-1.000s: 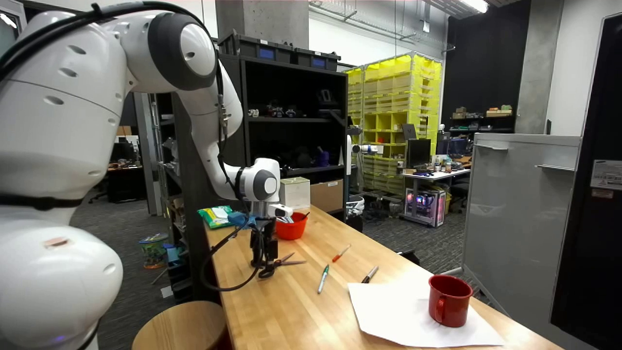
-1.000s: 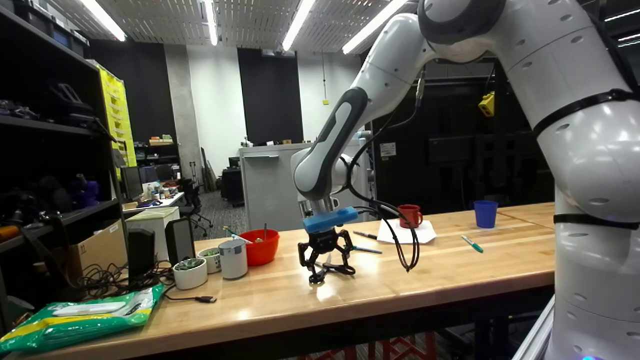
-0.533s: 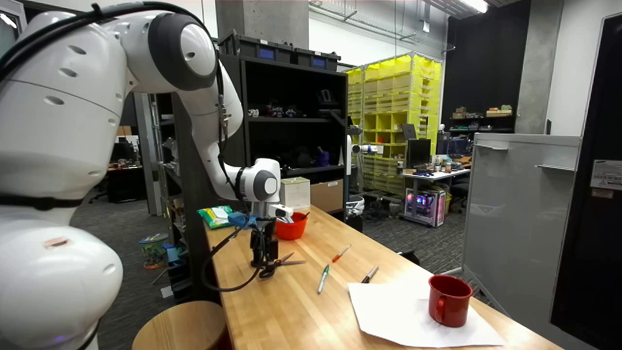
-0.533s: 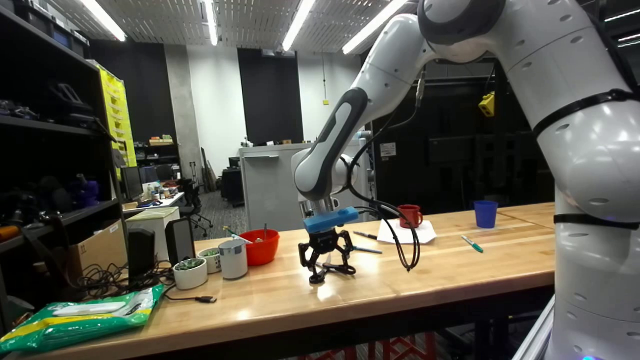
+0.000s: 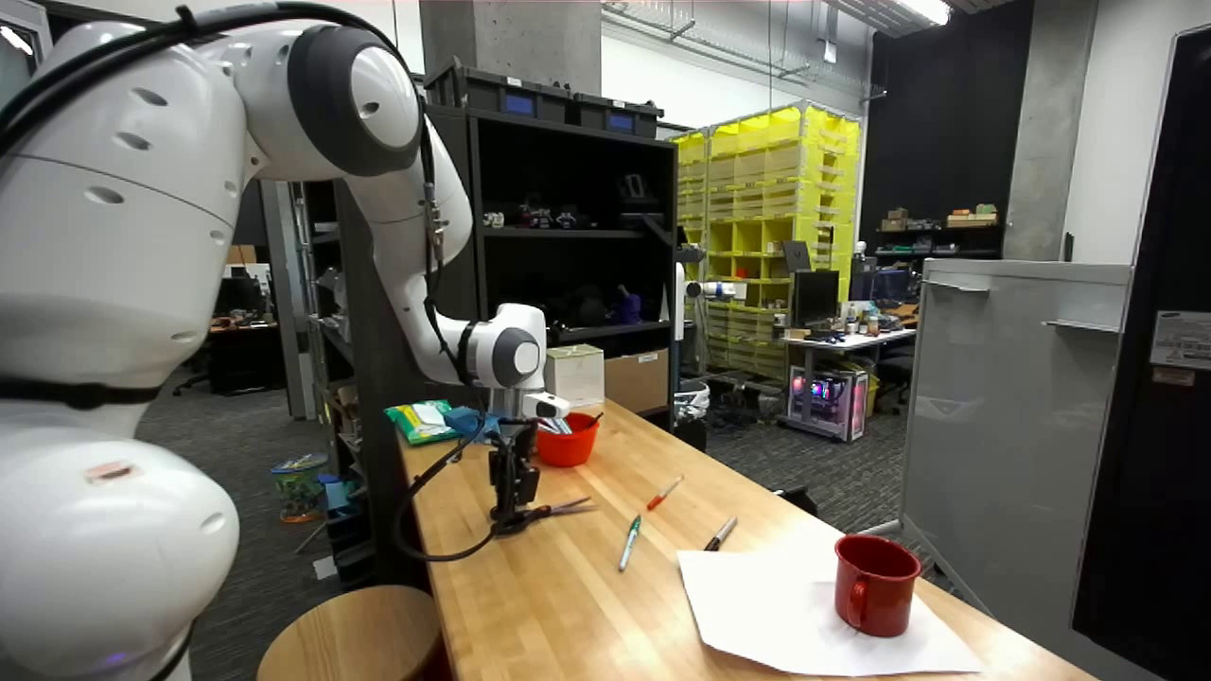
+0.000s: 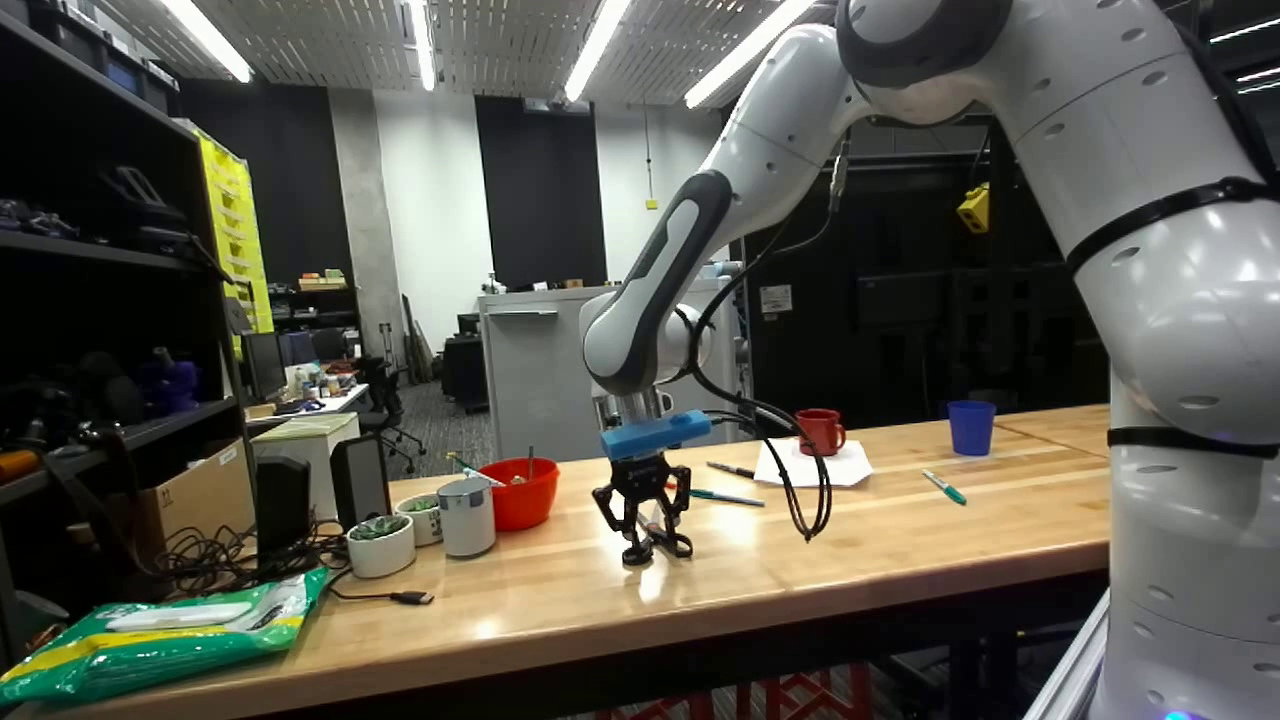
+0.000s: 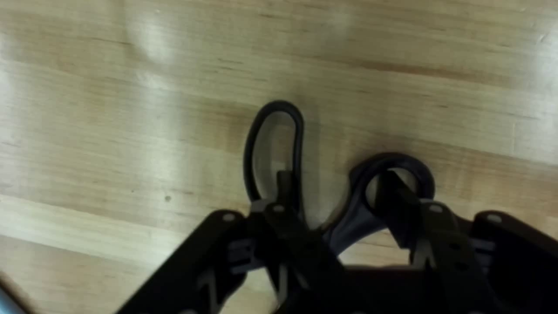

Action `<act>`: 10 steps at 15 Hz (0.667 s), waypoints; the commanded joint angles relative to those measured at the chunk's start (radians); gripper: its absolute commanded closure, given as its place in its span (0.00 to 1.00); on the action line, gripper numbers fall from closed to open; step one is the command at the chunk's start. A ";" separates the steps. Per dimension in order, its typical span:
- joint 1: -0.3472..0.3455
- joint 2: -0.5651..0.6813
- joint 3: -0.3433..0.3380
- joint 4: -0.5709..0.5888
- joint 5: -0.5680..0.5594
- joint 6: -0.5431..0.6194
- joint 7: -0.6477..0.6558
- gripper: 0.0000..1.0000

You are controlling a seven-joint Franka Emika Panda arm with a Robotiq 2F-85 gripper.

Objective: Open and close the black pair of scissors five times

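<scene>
The black pair of scissors [image 7: 355,233] lies on the wooden table, its dark handle loops apart in the wrist view. Its blades [image 5: 570,507] point away from my gripper and stand slightly spread in an exterior view. My gripper [image 7: 338,187] reaches down over the handles, one fingertip inside each loop. The left finger [image 7: 284,183] rests against the inner side of the long loop; the right finger [image 7: 390,187] sits within the rounder loop. A gap remains between the jaws, which stand partly open with handle parts between them. The pivot is hidden beneath the gripper in the wrist view.
Several pens, among them a green one [image 5: 629,544] and an orange one [image 5: 664,494], lie around the scissors. A red bowl [image 6: 525,497] and a grey-white canister [image 6: 466,518] stand nearby. Farther along are a red mug [image 5: 876,586] on white paper [image 5: 757,615] and a blue cup [image 6: 971,430].
My jaws have narrowed, bringing the handle loops closer together, and the scissors' blades have swung nearer each other. The gripper has shifted slightly toward the bowl's side.
</scene>
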State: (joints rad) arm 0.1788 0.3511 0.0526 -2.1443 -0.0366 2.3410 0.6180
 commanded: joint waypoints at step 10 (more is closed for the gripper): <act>0.004 0.008 -0.010 0.003 0.018 0.000 -0.021 0.43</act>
State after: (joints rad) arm 0.1776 0.3516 0.0492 -2.1404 -0.0353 2.3409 0.6155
